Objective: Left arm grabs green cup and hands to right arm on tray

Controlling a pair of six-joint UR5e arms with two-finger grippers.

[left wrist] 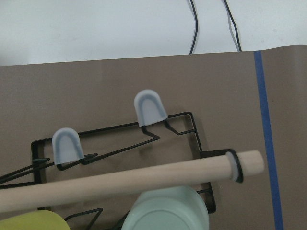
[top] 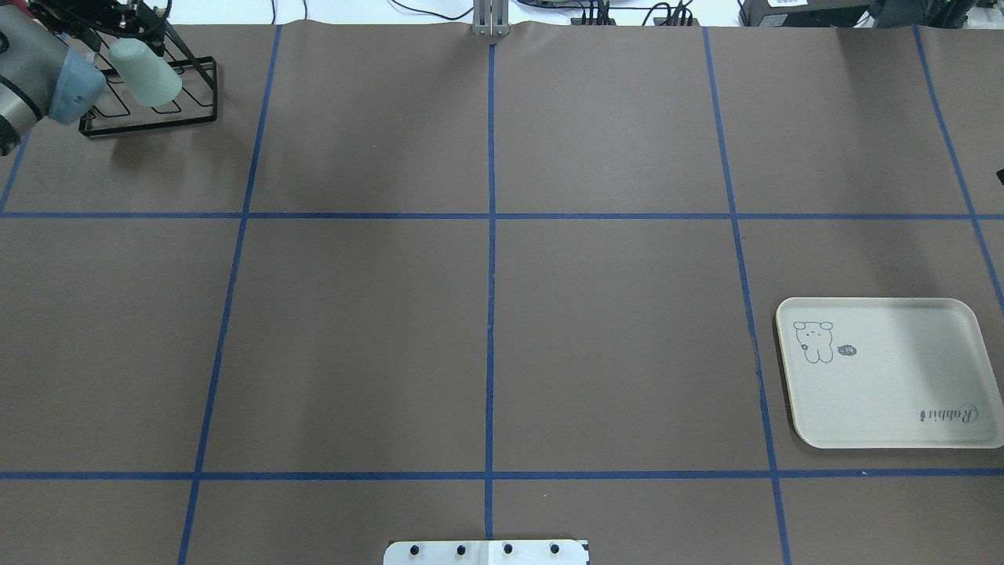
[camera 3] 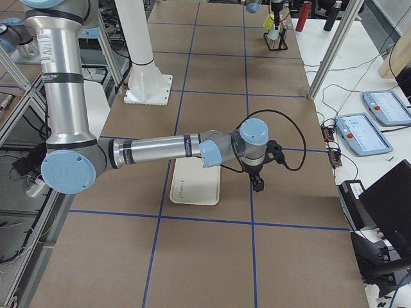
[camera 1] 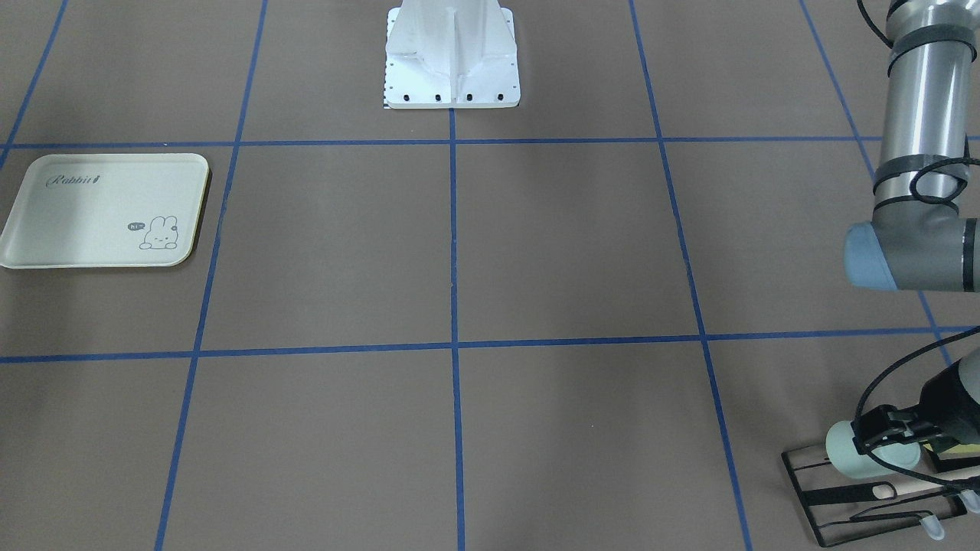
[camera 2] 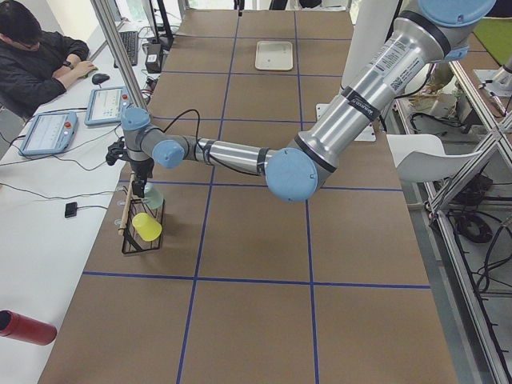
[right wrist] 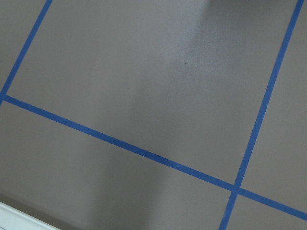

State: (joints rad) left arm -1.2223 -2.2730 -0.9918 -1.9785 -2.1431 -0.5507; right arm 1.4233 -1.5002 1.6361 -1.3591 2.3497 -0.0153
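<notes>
Green cup (camera 1: 844, 453) on black rack (camera 1: 834, 496); left pincer (camera 1: 874, 441) above it, whether clenched cannot tell.

Bright, even overhead light fills every view. The matte brown paper-covered table (top: 353, 329) carries only soft, blurred shadows, plus a pale sheen in the right wrist view. A glare streak runs down the silver-grey tubular left arm (camera 1: 919, 99). The cream rectangular plastic tray (camera 1: 69, 222) looks evenly lit. In the left wrist view the white top is washed out, and the pale mint-green plastic cup (left wrist: 165, 211) is slightly soft.
</notes>
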